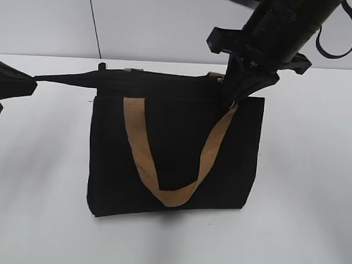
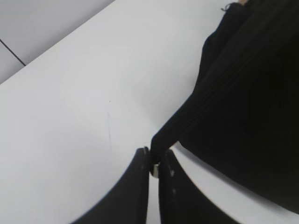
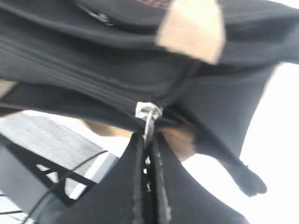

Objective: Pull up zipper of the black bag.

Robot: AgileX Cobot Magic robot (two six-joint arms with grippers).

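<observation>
The black bag [image 1: 175, 161] stands upright on the white table with a tan strap handle [image 1: 161, 193] hanging down its front. My left gripper [image 1: 32, 82] is shut on a black fabric tab [image 2: 170, 133] at the bag's top left corner and holds it taut; the left wrist view shows the gripper [image 2: 155, 163] pinching that tab. My right gripper [image 1: 233, 99] is at the bag's top right. In the right wrist view it [image 3: 148, 139] is shut on the silver zipper pull [image 3: 148, 114] on the black zip line.
The white table [image 1: 301, 219] spreads around the bag, with a pale wall behind. The right arm's black body [image 1: 280, 31] hangs over the bag's right top corner. A second tan strap [image 3: 189, 28] shows on the bag's far side.
</observation>
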